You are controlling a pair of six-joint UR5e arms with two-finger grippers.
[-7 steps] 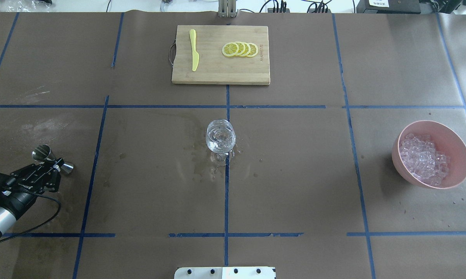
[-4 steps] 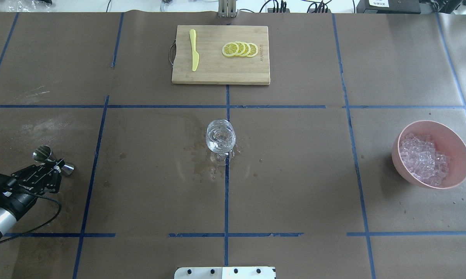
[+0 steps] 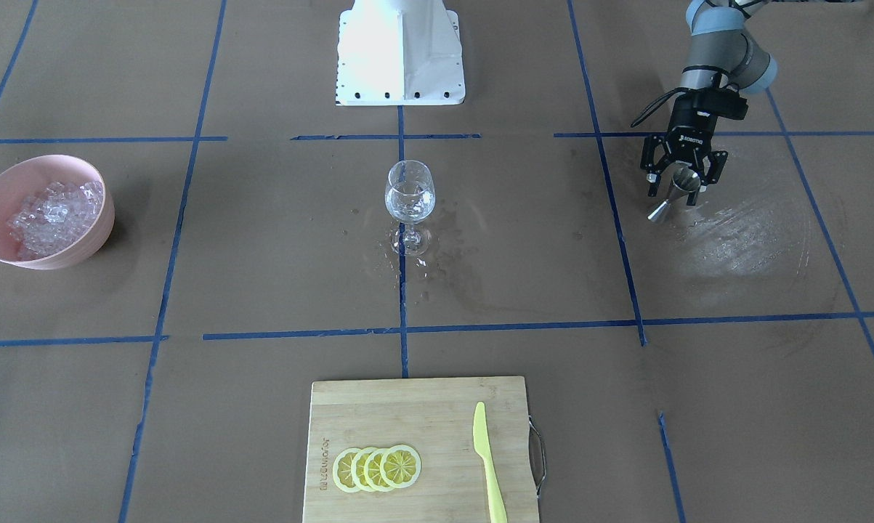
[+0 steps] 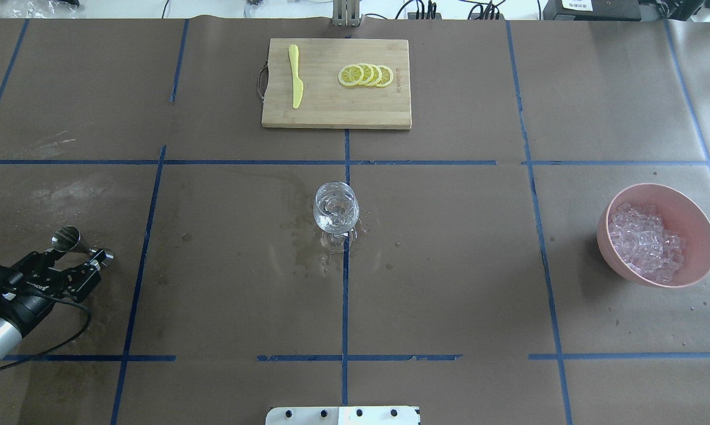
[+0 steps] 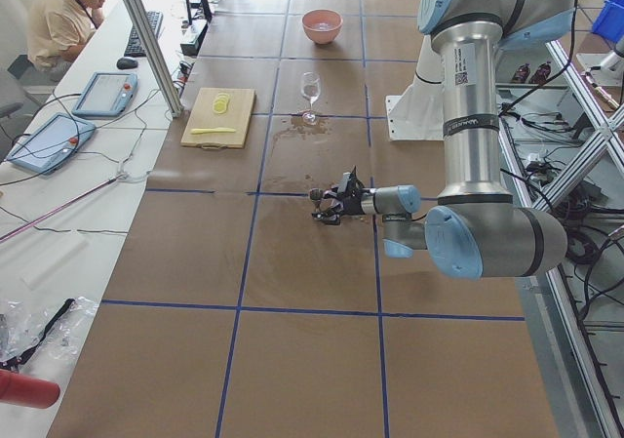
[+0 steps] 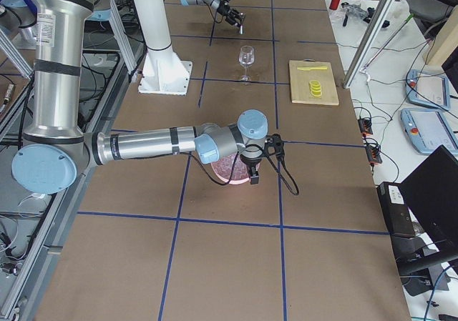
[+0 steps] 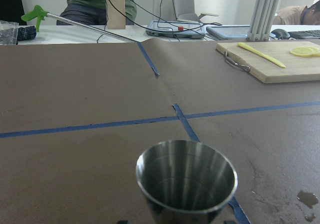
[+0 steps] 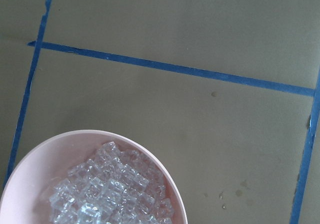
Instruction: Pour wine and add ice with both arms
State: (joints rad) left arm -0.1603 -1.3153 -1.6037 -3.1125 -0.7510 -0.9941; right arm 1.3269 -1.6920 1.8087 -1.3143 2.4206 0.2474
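Observation:
A steel jigger (image 4: pixel 65 238) stands upright at the table's left side, and its empty cup fills the left wrist view (image 7: pixel 186 176). My left gripper (image 3: pixel 681 185) is open, one finger on each side of the jigger's waist. The wine is a little clear liquid in the stemmed glass (image 4: pixel 336 212) at the table's centre. The ice (image 4: pixel 645 242) is heaped in a pink bowl (image 4: pixel 696 218) at the right. My right gripper (image 6: pixel 252 176) hangs over the bowl's edge, and it is open. Its wrist view looks down on the ice (image 8: pixel 110 194).
At the far side, a wooden cutting board (image 4: pixel 336 112) holds lemon slices (image 4: pixel 366 75) and a yellow knife (image 4: pixel 295 77). Wet spots (image 4: pixel 307 251) surround the glass. The white robot base (image 3: pixel 400 54) is at the near edge. A person sits beside the table (image 5: pixel 68 19).
The left gripper lowered the jigger slightly, then its fingers spread apart and the hand drew back a little. The glass, the bowl and the board have not moved.

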